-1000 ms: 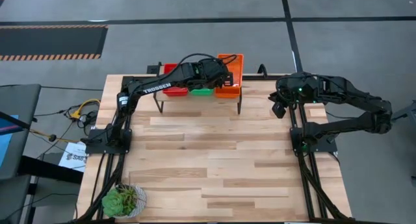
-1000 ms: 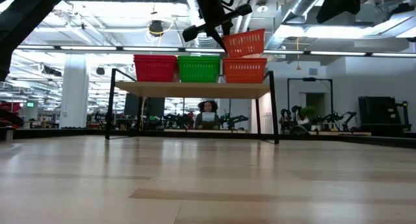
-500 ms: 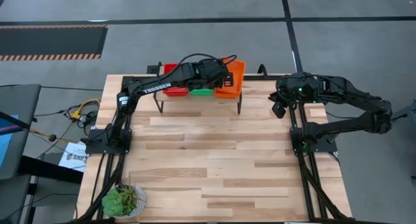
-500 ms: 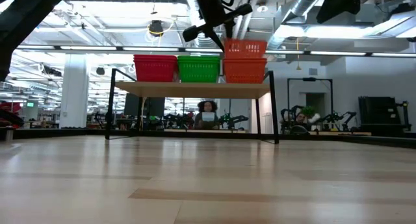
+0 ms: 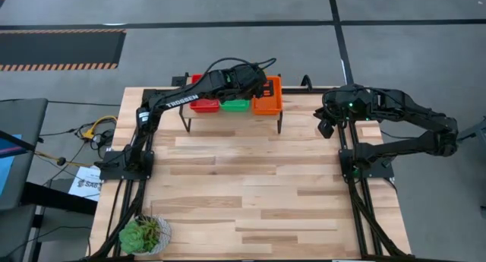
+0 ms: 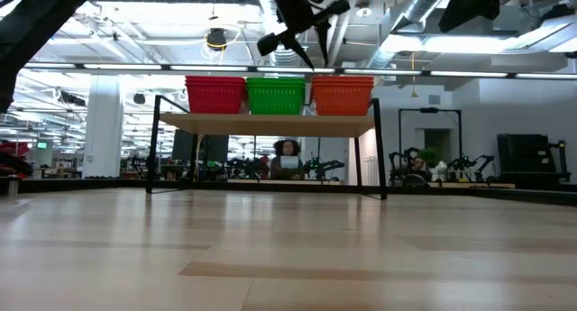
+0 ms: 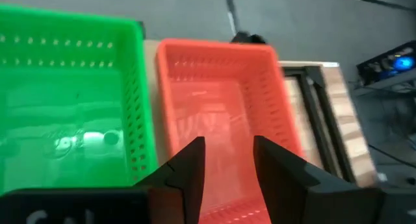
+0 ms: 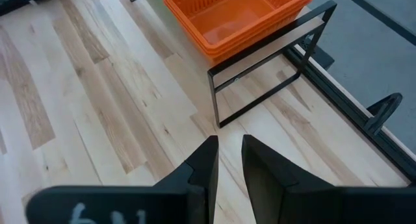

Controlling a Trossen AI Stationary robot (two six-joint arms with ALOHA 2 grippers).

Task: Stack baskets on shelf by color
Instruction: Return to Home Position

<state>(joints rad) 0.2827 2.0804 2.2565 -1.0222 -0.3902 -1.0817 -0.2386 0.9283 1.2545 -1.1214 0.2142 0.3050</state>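
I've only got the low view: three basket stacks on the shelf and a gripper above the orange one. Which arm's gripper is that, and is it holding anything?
Observer: The high view shows it's the left gripper, over the orange stack.
Operator: Holding a basket?
Observer: No. The left wrist view shows its fingers apart with nothing between them.
Operator: And the other arm?
Observer: The right gripper is folded back at the right side of the table, apart from the shelf.
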